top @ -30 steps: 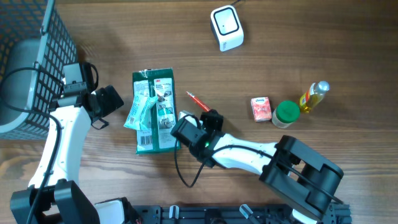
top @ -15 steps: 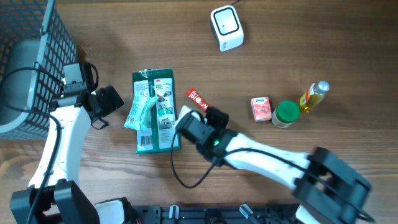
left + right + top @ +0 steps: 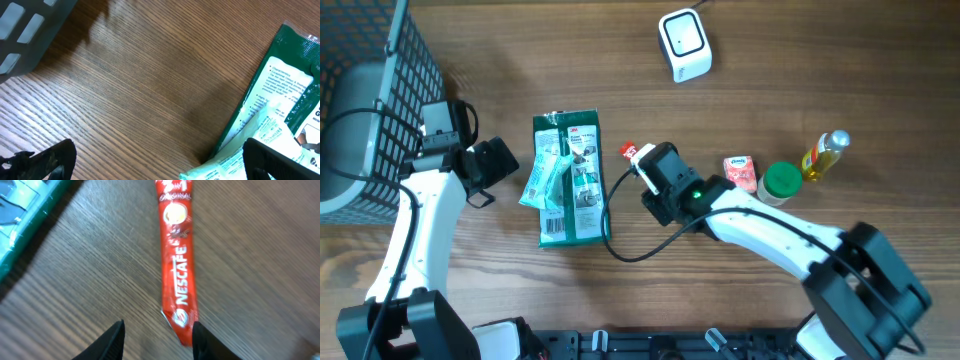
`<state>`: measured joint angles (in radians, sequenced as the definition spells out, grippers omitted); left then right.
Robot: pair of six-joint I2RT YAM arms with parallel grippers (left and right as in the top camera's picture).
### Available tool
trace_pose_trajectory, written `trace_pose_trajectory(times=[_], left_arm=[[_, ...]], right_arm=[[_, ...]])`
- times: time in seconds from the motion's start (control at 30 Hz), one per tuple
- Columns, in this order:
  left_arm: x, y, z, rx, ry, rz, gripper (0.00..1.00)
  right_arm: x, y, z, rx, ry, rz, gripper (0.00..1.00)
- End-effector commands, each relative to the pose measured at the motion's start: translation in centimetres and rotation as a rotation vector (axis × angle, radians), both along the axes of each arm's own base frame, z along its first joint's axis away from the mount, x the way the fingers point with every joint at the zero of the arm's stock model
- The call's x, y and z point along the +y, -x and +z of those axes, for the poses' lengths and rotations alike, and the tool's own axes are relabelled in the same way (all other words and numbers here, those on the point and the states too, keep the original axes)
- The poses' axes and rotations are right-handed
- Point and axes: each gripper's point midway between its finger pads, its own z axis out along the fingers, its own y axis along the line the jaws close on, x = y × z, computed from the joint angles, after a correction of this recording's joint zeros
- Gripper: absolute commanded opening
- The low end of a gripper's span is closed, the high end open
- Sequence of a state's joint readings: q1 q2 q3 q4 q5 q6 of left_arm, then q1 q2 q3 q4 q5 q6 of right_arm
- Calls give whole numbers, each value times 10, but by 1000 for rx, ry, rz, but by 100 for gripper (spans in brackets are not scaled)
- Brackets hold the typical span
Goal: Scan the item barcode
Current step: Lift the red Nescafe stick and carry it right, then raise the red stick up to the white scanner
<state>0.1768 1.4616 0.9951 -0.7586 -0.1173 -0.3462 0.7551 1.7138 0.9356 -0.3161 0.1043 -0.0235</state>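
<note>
Red sachet [image 3: 177, 280] on a brown wood-grain table [image 3: 820, 60].
The sachet carries white lettering and a gold roundel. The packet [image 3: 570, 180] is green with pale teal and white panels. The scanner [image 3: 683, 44] is white, the basket [image 3: 380, 90] a dark grid, the box [image 3: 739, 173] pink, the jar [image 3: 781, 181] green-lidded and the bottle [image 3: 823, 154] yellow.

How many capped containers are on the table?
2: a green-lidded jar right of the pink box, and a yellow bottle beside it. More could sit unseen in the basket.
</note>
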Motion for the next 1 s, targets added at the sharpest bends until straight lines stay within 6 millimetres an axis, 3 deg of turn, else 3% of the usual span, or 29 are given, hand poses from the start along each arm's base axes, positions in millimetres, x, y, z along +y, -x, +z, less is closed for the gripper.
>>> trace_pose_trajectory(times=[0.0, 0.2, 0.37, 0.43, 0.53, 0.67, 0.8, 0.93, 0.97], left_arm=[[2, -4, 8, -27, -4, 3, 100], [2, -4, 8, -27, -4, 3, 100], [2, -4, 8, -27, -4, 3, 100], [2, -4, 8, -27, -4, 3, 100], [2, -4, 8, -27, -4, 3, 100], [2, -4, 8, -27, -4, 3, 100], [2, -4, 8, -27, -4, 3, 100], [2, -4, 8, -27, -4, 3, 100], [2, -4, 8, -27, -4, 3, 100]], right_arm=[[-3, -3, -17, 29, -4, 0, 41], [-11, -11, -22, 69, -38, 34, 43], [-12, -4, -48, 136, -29, 40, 43], [-13, 1, -61, 172, -20, 44, 36], [-17, 6, -61, 201, -17, 4, 20], [-4, 6, -20, 185, -124, -9, 8], [16, 11, 53, 240, -435, -29, 4], [24, 43, 129, 465, -844, 169, 4], [19, 57, 166, 572, -1037, 296, 4]])
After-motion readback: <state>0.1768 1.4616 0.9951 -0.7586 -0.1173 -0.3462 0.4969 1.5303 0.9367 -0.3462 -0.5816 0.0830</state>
